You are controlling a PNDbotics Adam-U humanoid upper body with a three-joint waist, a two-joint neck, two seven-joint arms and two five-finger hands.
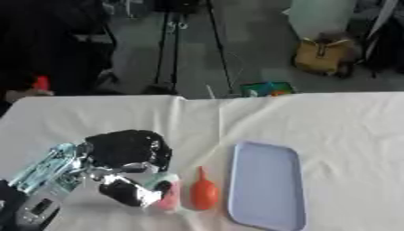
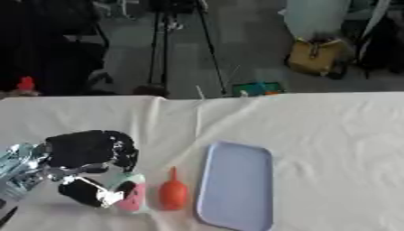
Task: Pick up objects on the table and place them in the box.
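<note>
My left hand (image 1: 126, 153) comes in from the lower left, black and silver, with fingers and thumb curled round a small pale green and pink object (image 1: 167, 191) that is held just above the white tablecloth. Just to its right lies an orange bulb-shaped object with a thin tip (image 1: 204, 191), the tip pointing away from me. Right of that lies a shallow pale blue tray (image 1: 267, 185), lengthwise, with nothing in it. My right hand shows in neither view.
The table (image 1: 331, 122) is covered with a creased white cloth. Beyond its far edge are a tripod (image 1: 170, 45), a tan bag (image 1: 323, 54) on the floor and a small red thing (image 1: 41, 83) at the far left.
</note>
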